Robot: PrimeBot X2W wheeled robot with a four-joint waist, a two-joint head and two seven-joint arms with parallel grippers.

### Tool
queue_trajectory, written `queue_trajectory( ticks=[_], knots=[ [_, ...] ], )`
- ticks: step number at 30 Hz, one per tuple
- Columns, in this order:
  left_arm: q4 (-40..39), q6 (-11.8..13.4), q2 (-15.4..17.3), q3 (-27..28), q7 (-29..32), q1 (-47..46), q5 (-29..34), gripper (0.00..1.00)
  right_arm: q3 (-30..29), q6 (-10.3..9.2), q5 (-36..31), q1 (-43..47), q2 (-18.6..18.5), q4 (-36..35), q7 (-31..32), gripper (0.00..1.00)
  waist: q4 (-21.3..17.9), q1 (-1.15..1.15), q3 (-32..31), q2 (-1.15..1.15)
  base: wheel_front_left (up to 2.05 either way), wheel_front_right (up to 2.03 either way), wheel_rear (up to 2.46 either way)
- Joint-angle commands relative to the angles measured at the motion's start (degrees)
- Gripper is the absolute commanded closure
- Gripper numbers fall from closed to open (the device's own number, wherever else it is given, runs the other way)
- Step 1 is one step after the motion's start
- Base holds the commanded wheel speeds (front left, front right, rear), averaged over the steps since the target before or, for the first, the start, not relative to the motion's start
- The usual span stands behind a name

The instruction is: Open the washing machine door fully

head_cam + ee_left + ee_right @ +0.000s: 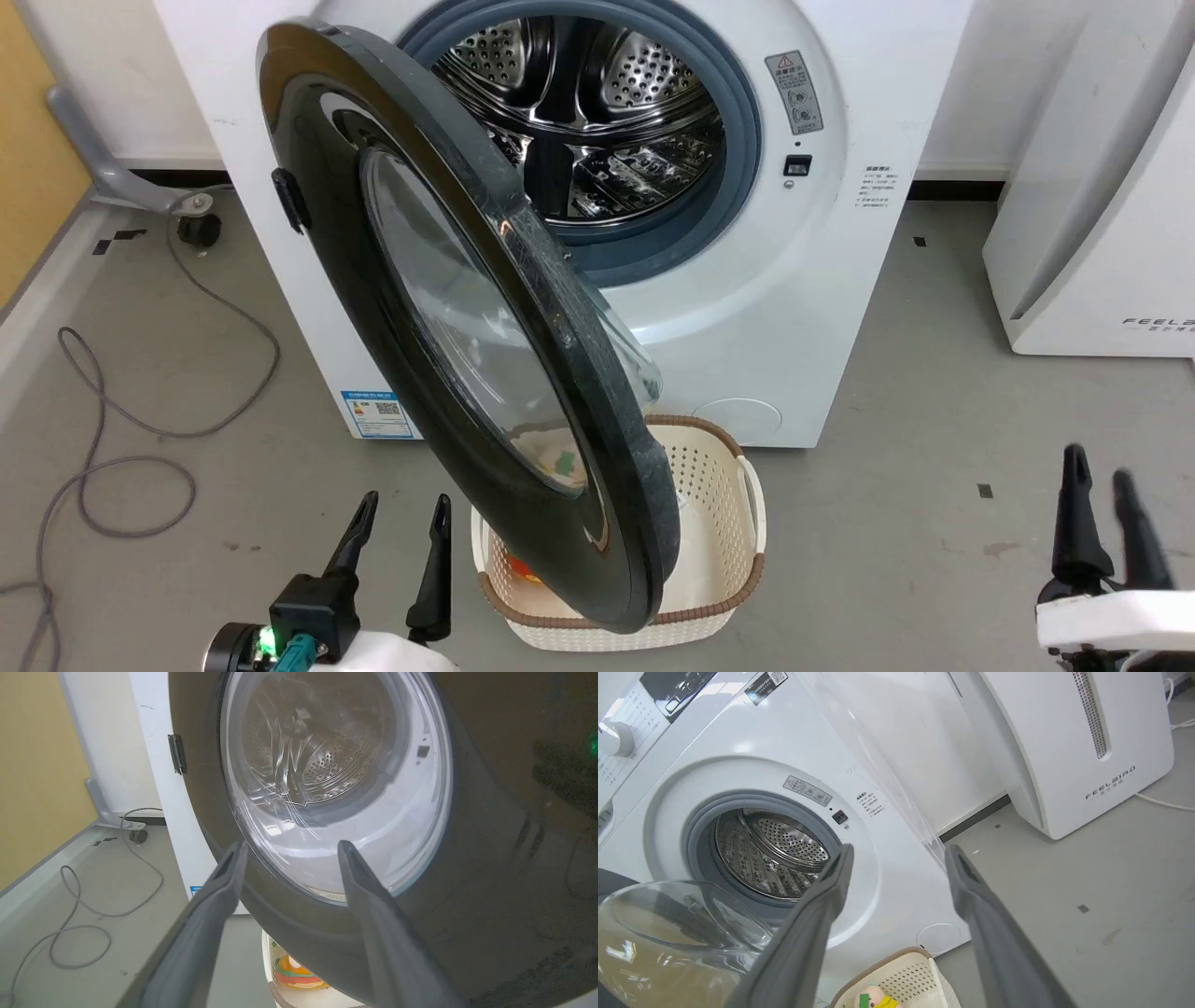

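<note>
the washing machine door (467, 327) stands half open above the basket (719, 467), in front of the washing machine (840, 280). my left gripper (404, 504), near its lower rim, and right gripper (1099, 467), well apart, are both spread, empty. i judge a push on that glossy ring could slip off.

The left gripper (406, 499) has two long black fingers (355, 541) that taper to narrow tips, set in a boxy black base (313, 607). Behind the base sit a small green light (269, 638) and a teal plug (301, 649) (beside a round dark collar (229, 651)), then a white forearm shell (392, 658). The right gripper (1098, 464) has matching fingers above a white housing (1116, 621). In the wrist views the fingers look matte dark grey.
</note>
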Motion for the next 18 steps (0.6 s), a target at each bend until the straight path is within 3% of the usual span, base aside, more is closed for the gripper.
queue_trajectory(
  ticks=[1,4,8,13,18],
  knots=[
    [0.1,0.0,0.1,0.3,-0.2,0.4,0.0,0.0,-1.4,0.06,-7.2,1.1,1.0,-2.6,-0.2,0.0,-0.1,0.0,0.0,0.0,0.0,0.0,0.0],
    [0.1,0.0,0.1,0.4,-0.2,0.4,0.1,0.0,-2.5,0.06,-20.6,2.2,2.8,-7.3,-0.2,0.0,-0.2,0.0,0.0,0.0,0.0,0.0,0.0],
    [0.2,-0.1,0.1,0.6,-0.2,0.4,0.3,0.0,-0.2,0.06,-32.3,3.8,3.5,-12.2,1.4,0.0,-0.4,0.0,0.0,0.0,0.0,0.0,0.0],
    [0.5,-0.3,0.1,0.7,-0.2,0.1,0.6,0.0,3.4,0.06,-37.1,6.4,3.6,-13.6,2.4,0.0,-0.4,0.0,-0.3,0.0,0.0,0.0,0.0],
    [0.7,-0.3,0.1,0.8,-0.2,0.1,0.8,0.0,5.7,0.06,-37.8,8.3,3.6,-11.7,2.7,0.0,-0.5,0.0,-0.5,0.0,0.0,0.0,0.0]
  ],
)
